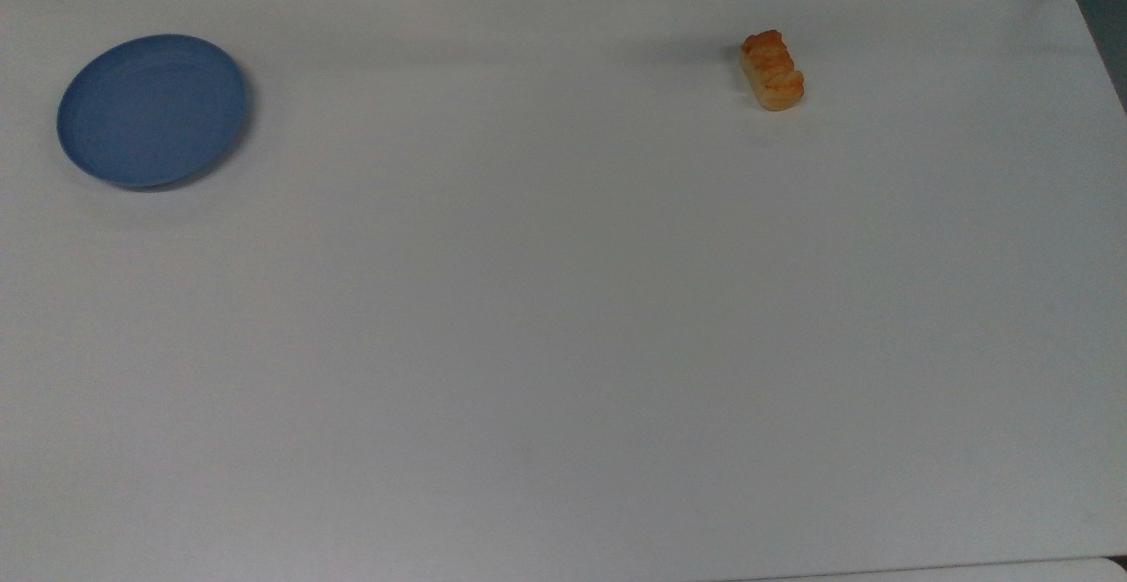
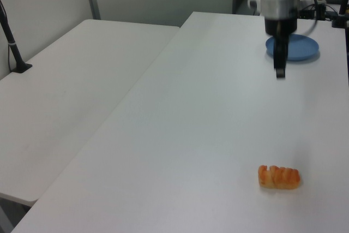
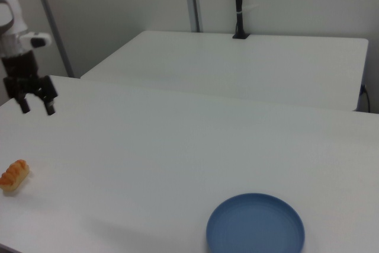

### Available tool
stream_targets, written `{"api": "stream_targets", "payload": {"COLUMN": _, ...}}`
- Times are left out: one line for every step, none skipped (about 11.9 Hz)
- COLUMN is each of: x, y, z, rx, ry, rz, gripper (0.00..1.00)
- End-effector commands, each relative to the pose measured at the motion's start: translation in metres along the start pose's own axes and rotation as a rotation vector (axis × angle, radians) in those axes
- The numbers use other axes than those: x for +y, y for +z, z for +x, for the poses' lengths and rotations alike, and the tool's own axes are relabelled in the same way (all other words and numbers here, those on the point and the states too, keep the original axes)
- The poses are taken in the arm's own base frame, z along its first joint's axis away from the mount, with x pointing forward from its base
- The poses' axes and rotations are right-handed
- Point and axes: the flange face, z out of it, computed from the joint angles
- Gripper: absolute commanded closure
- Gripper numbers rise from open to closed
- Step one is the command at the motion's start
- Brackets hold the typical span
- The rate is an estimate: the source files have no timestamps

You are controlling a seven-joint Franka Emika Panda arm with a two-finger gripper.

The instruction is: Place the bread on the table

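In the right view, gripper [image 3: 37,105] wide open, empty, above ridged golden-orange bread [image 1: 772,69] flat on table [image 1: 563,344].

Around the bread [image 1: 772,70], the table [image 1: 563,318] lies bare; the plate [image 1: 151,110] sits well apart.

The bread [image 1: 772,70], a ridged golden-orange oblong loaf, lay flat on the white table [image 1: 563,318], near its far edge in the top view.
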Motion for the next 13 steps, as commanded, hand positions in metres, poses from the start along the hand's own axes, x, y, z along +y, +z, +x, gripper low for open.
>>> {"api": "stream_targets", "payload": {"x": 0.084, "y": -0.034, "z": 0.007, "rx": 0.020, "ry": 0.065, "rz": 0.048, "gripper": 0.00}}
{"api": "stream_targets", "payload": {"x": 0.111, "y": -0.039, "z": 0.006, "rx": 0.031, "ry": 0.075, "rz": 0.058, "gripper": 0.00}}
{"api": "stream_targets", "payload": {"x": 0.141, "y": -0.039, "z": 0.008, "rx": 0.033, "ry": 0.081, "rz": 0.067, "gripper": 0.00}}
{"api": "stream_targets", "payload": {"x": 0.165, "y": -0.041, "z": 0.010, "rx": 0.045, "ry": 0.047, "rz": 0.089, "gripper": 0.00}}
{"api": "stream_targets", "payload": {"x": 0.192, "y": -0.039, "z": 0.011, "rx": 0.056, "ry": 0.031, "rz": 0.143, "gripper": 0.00}}
{"api": "stream_targets", "payload": {"x": 0.215, "y": -0.037, "z": 0.012, "rx": 0.071, "ry": 0.005, "rz": 0.174, "gripper": 0.00}}
{"api": "stream_targets", "payload": {"x": 0.221, "y": -0.045, "z": 0.018, "rx": 0.109, "ry": -0.020, "rz": 0.171, "gripper": 0.00}}
{"api": "stream_targets", "payload": {"x": 0.224, "y": -0.050, "z": 0.028, "rx": 0.130, "ry": -0.017, "rz": 0.162, "gripper": 0.00}}
{"api": "stream_targets", "payload": {"x": 0.226, "y": -0.051, "z": 0.036, "rx": 0.142, "ry": -0.011, "rz": 0.157, "gripper": 0.00}}
{"api": "stream_targets", "payload": {"x": 0.226, "y": -0.056, "z": 0.040, "rx": 0.155, "ry": -0.005, "rz": 0.153, "gripper": 0.00}}
{"api": "stream_targets", "payload": {"x": 0.224, "y": -0.057, "z": 0.040, "rx": 0.154, "ry": -0.009, "rz": 0.153, "gripper": 0.00}}
{"api": "stream_targets", "payload": {"x": 0.221, "y": -0.056, "z": 0.042, "rx": 0.155, "ry": -0.006, "rz": 0.155, "gripper": 0.00}}
{"api": "stream_targets", "payload": {"x": 0.217, "y": -0.057, "z": 0.048, "rx": 0.186, "ry": 0.061, "rz": 0.156, "gripper": 0.00}}
